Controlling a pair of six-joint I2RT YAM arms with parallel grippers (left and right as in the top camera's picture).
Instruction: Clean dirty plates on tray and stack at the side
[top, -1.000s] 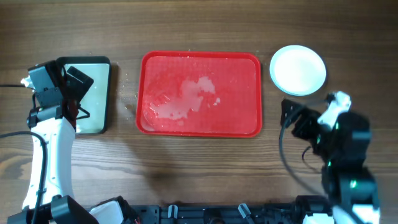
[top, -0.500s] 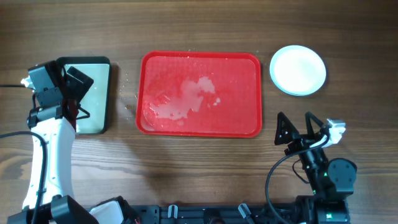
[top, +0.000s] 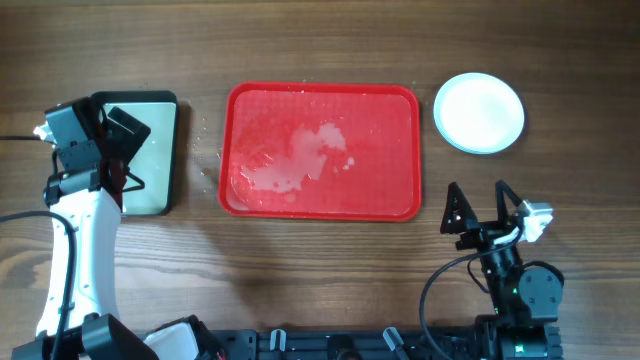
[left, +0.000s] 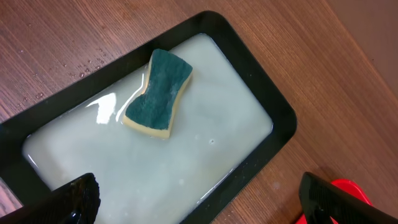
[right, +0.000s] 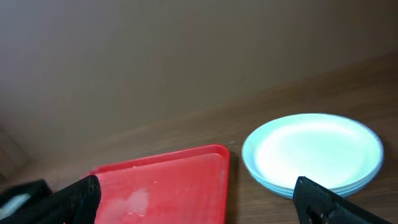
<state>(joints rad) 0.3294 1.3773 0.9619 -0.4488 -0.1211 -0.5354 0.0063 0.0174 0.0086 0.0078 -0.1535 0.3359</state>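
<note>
Presently, the right gripper (top: 477, 196) is seen with its fingers (right: 79, 198) spread wide, and nothing is held between them. The wooden table (top: 300, 280) lies bare directly below the fingertips. Just ahead, towards the left finger, the red tray (right: 180, 180) is found flat on the table, its floor marked by a pale wet smear. Farther ahead, towards the right finger, the plates (right: 314, 152) are found stacked on the table beside the tray's short edge, near it but apart. Layered pale turquoise rims are visible at the stack's side, while the top face appears white.

The left gripper (left: 199, 208) is likewise seen set wide and holding nothing. It is held over a black-rimmed pan (left: 283, 118) filled with pale cloudy liquid. Ahead of its fingers, a green-and-yellow sponge (left: 157, 93) lies in the liquid, towards the pan's far rim.
</note>
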